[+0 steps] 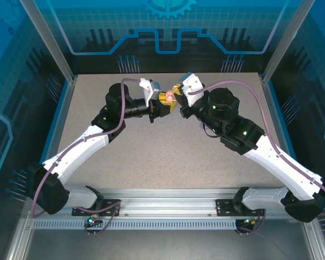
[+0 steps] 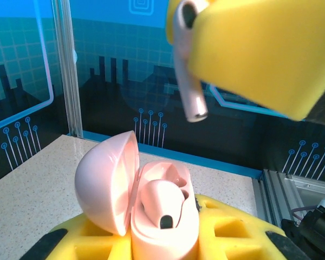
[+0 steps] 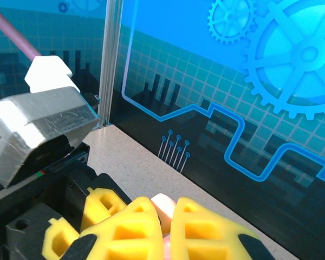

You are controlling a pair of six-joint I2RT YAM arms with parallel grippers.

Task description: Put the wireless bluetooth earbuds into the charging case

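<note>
- The left gripper [image 2: 162,241] is closed around the base of the pink case [image 2: 162,219]. Its yellow fingers [image 2: 235,230] press on both sides, and the lid [image 2: 105,184] stands open at the case's 9 o'clock side.
- A seated earbud [image 2: 163,203] rests in the near socket. The far socket [image 2: 173,174], toward 12 o'clock, looks empty.
- The right gripper [image 3: 166,216] is pinched shut on the hanging earbud [image 2: 187,76]. This earbud is above the case toward 1 o'clock, stem down and clear of the rim.
- From overhead, both grippers meet toward the 12 o'clock end of the table [image 1: 151,157].
- To seat it well, shift the hanging earbud toward 7 o'clock until its stem is over the far socket. Match the stem's tilt to the socket, then lower slowly.
- Hold the case level and firm. A stem catching the rim or the seated earbud could knock something loose.
- Let go only once the head sits flush.
</note>
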